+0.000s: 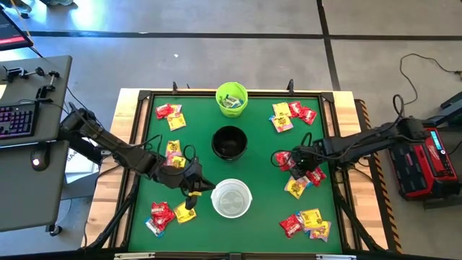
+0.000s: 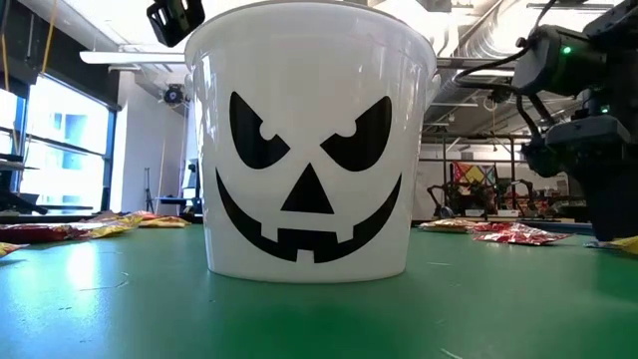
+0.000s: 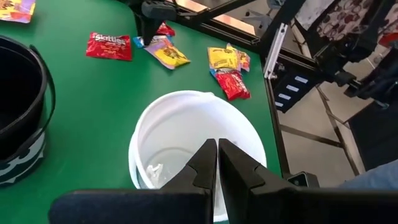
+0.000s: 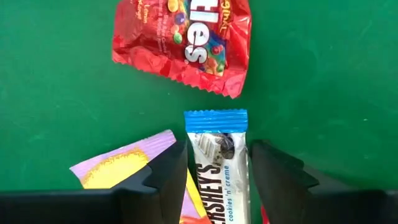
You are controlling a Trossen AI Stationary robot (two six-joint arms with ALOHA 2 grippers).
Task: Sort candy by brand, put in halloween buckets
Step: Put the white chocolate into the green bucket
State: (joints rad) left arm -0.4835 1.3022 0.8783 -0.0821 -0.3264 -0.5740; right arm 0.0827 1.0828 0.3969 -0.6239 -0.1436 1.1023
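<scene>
Green felt table (image 1: 144,144) inside a black frame, open felt around the three buckets. White bucket (image 1: 232,198) nearest, smooth plastic — left fingers (image 3: 217,163) pressed together over its rim, empty. Right fingers (image 4: 168,171) apart, straddling a blue-white bar (image 4: 217,162) — crinkled red packet (image 4: 186,43) just beyond.

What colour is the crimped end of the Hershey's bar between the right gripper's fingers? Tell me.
Bright blue; the wrapper below it is white. Clearest in the right wrist view.

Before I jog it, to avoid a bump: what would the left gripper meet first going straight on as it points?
Probably the white bucket: the left gripper, fingers shut, points into its open top, though depth is unclear.
</scene>
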